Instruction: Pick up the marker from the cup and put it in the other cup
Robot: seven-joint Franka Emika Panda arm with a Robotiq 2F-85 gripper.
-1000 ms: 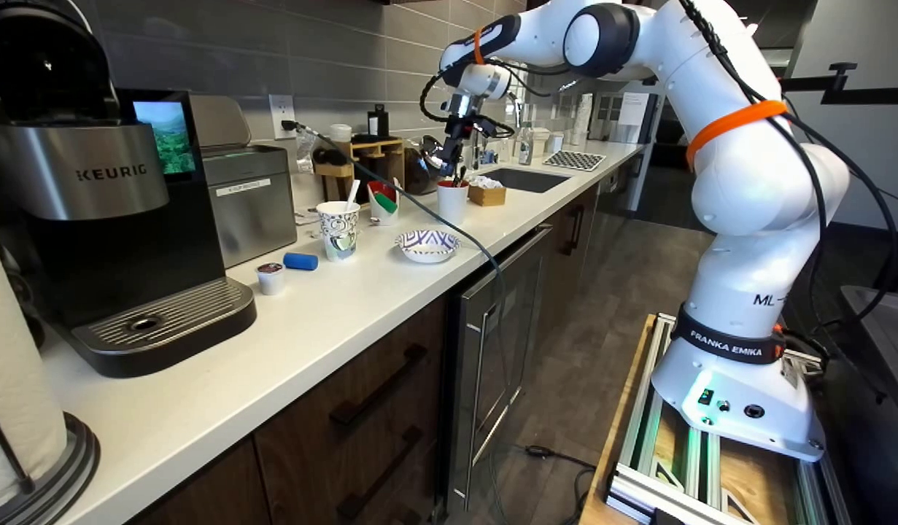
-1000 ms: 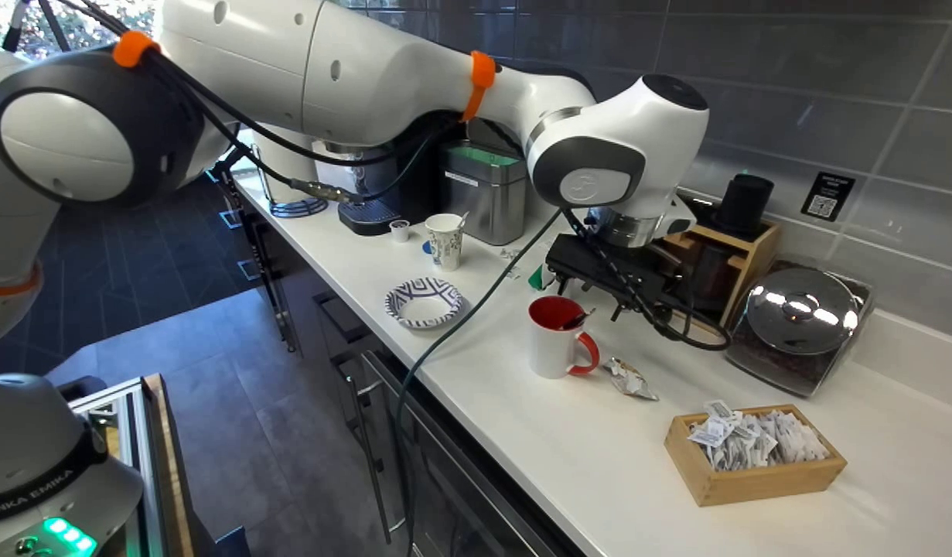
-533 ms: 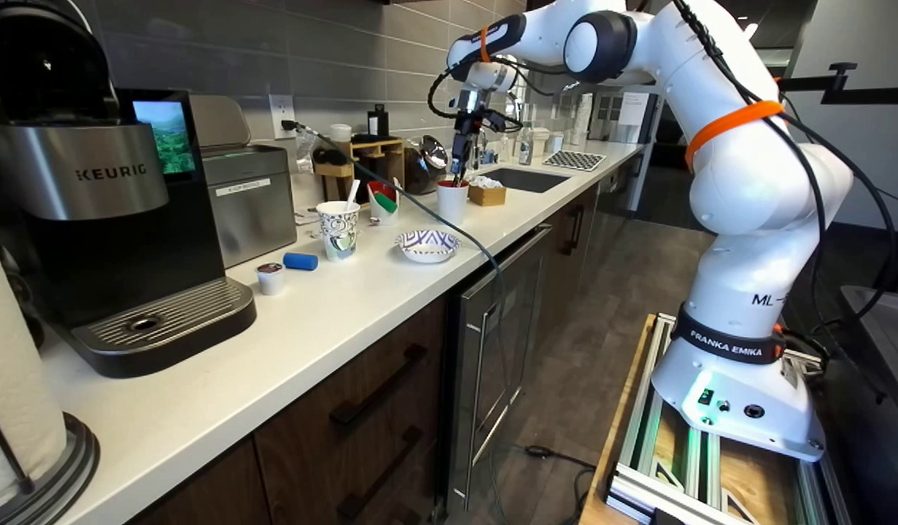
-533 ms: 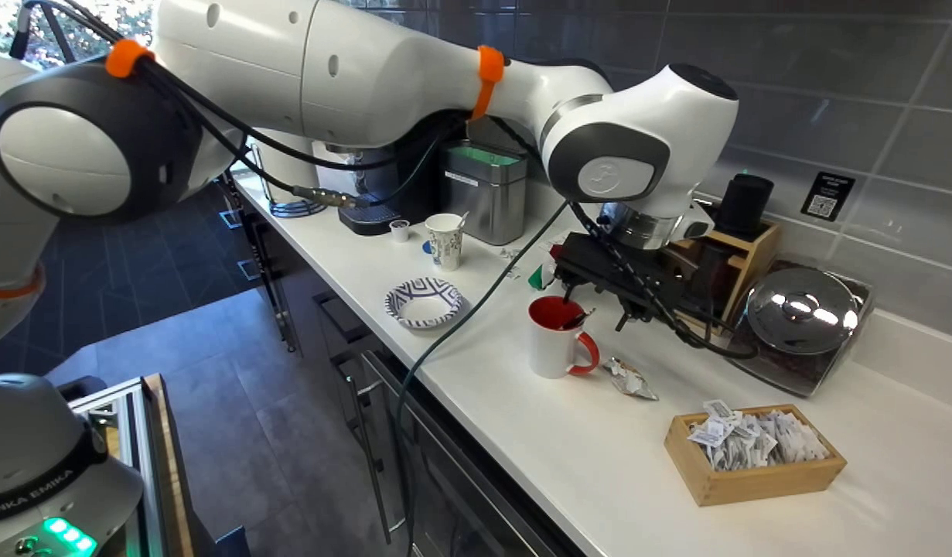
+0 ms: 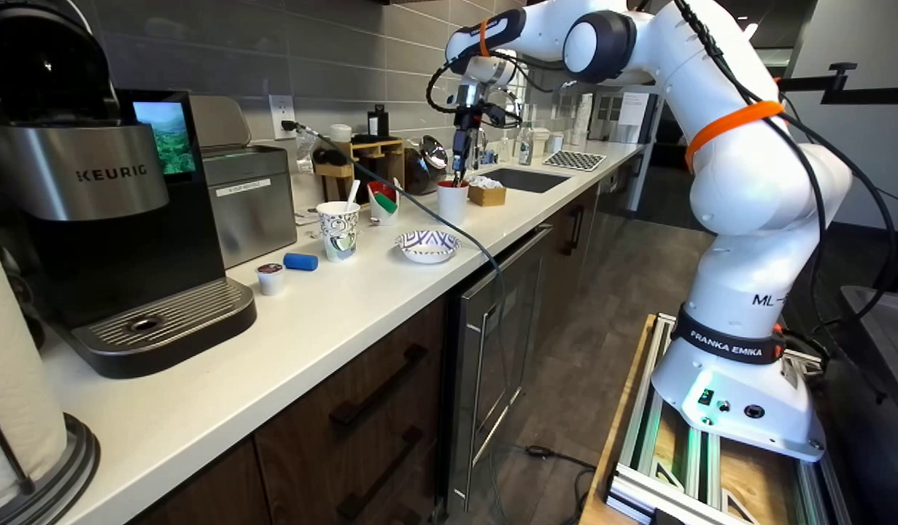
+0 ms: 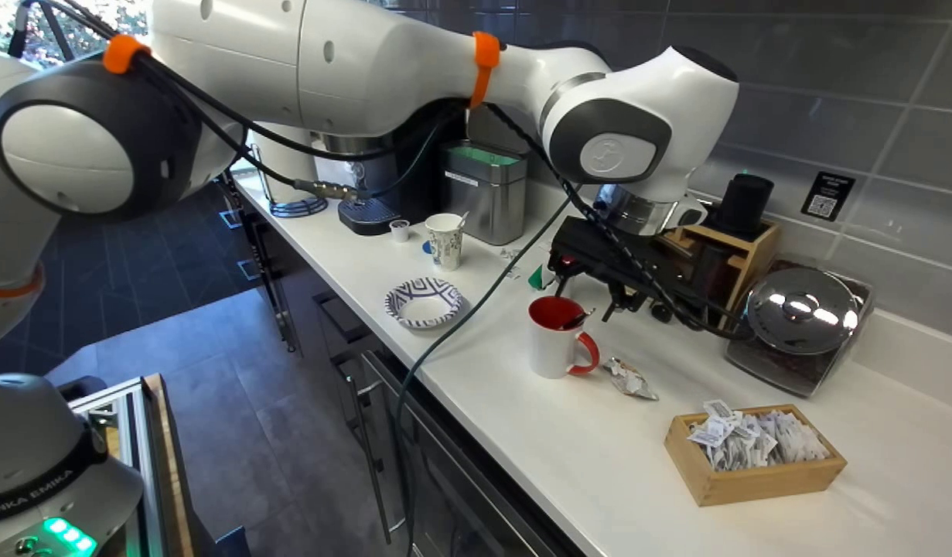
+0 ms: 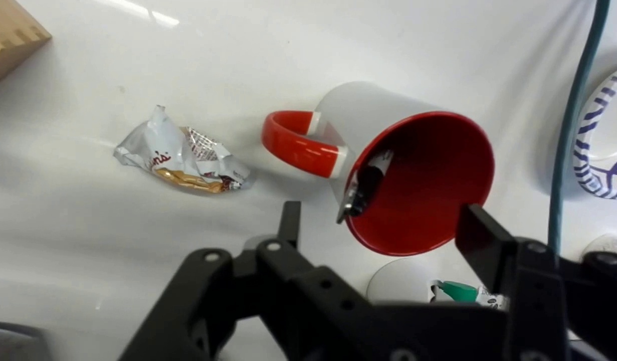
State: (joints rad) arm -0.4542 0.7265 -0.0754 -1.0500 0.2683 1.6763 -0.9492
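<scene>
The marker is dark with a pale end and a clip. It leans inside a white mug with red inside and red handle, its clip end at the rim. The mug and the marker also show in an exterior view. My gripper is open and empty. Its fingers show apart, one left of the marker, one over the mug's right rim. In an exterior view the gripper is just above and behind the mug. A patterned paper cup holding a white stick stands farther along the counter.
A patterned bowl and a hanging cable lie between mug and paper cup. A wrapper lies by the handle. A wooden packet box is nearby. A red-and-white cup with a green piece stands near the wall.
My gripper has swung to a more upright pose over the mug, then risen slightly in the last half second. The mug and marker have not moved.
</scene>
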